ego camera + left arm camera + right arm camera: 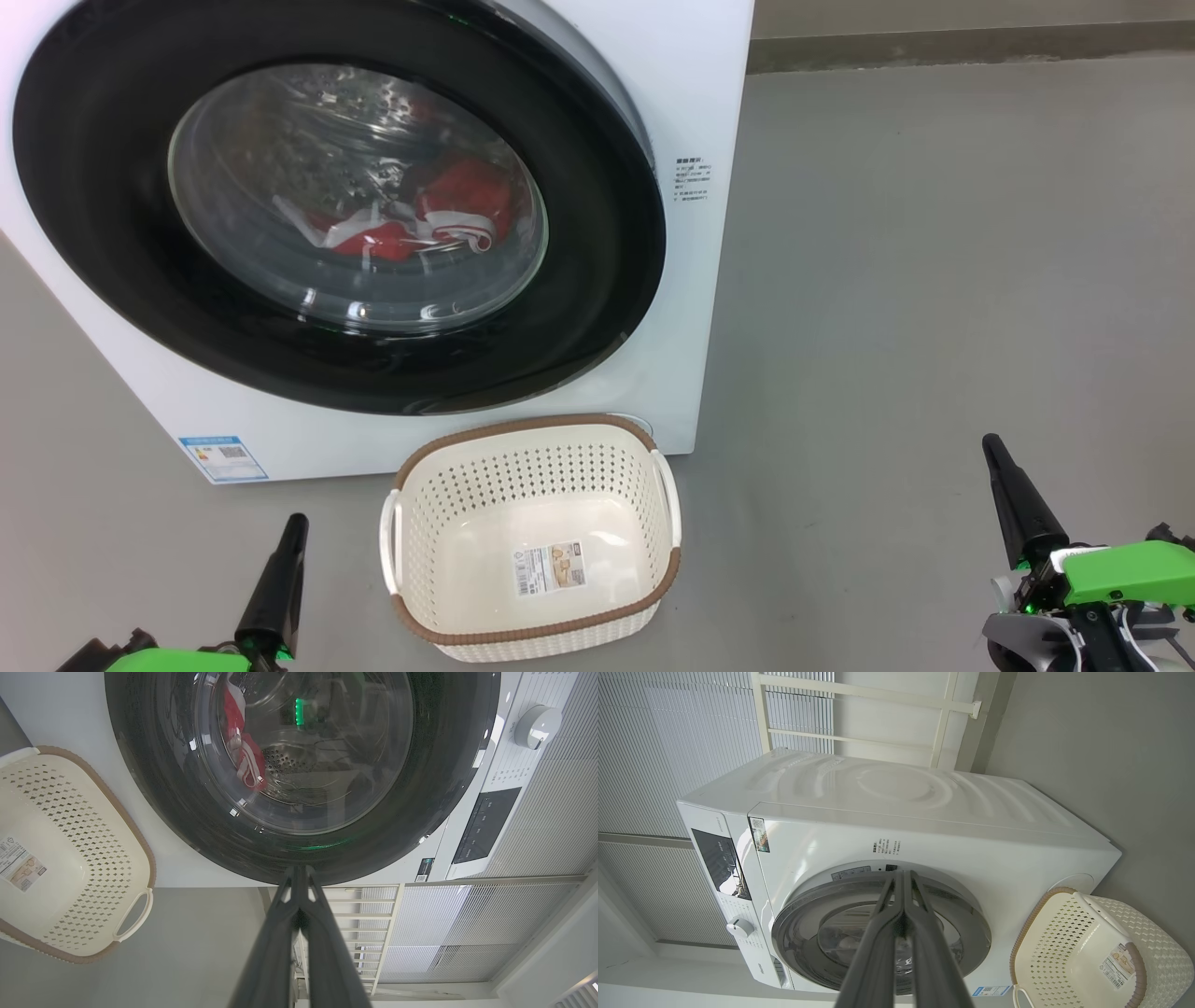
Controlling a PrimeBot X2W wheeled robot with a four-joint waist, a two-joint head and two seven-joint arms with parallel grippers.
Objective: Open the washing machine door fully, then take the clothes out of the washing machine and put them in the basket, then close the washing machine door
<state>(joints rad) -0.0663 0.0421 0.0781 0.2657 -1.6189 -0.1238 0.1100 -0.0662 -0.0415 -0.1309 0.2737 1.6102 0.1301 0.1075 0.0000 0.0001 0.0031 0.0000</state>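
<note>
Laundry corner: white washing machine (711, 140), basket (523, 426) on grey floor (934, 280).

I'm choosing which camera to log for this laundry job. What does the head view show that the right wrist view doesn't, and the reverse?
Head view adds: the bright red and white fabric clothes behind the glass, and the shut left gripper.
Right wrist view adds: the embossed side of the white box-shaped washing machine, its dark control panel and its round white dial.
Both share: the closed round black-rimmed glass door, the cream perforated plastic basket and the shut right gripper.
</note>
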